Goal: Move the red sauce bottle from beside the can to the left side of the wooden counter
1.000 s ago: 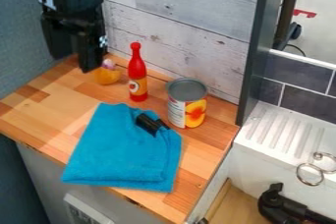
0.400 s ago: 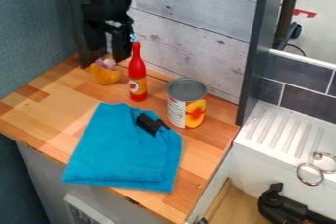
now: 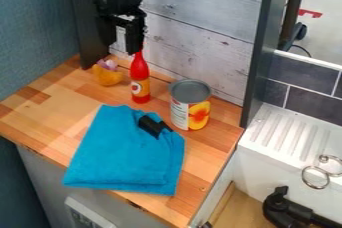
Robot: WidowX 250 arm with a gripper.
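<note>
The gripper (image 3: pixel 121 47) hangs at the far left, over the far edge of the counter (image 3: pixel 40 112). Its two fingers stand apart, with the pale plank wall (image 3: pixel 200 22) showing between them. One fingertip lies right at the top of the red bottle (image 3: pixel 140 79) in the view; whether they touch, I cannot tell. The bottle stands upright near the far edge of the counter, with a label low on its side. Just left of it sits a small orange toy (image 3: pixel 107 75) with a pinkish top. To the right of the bottle and a little nearer, a can (image 3: pixel 190 107) stands upright, its grey end up and a fruit picture on its side. A folded blue cloth (image 3: pixel 127 157) lies on the near part of the counter, its near end at the counter's edge. A small black object (image 3: pixel 152 126) rests on the cloth's far right part, near the can. Right of the counter is a white sink (image 3: pixel 274 132) with a ribbed top. Two metal rings (image 3: pixel 315 177) are at its right, and a black fixture (image 3: pixel 284 207) is at the near right.
</note>
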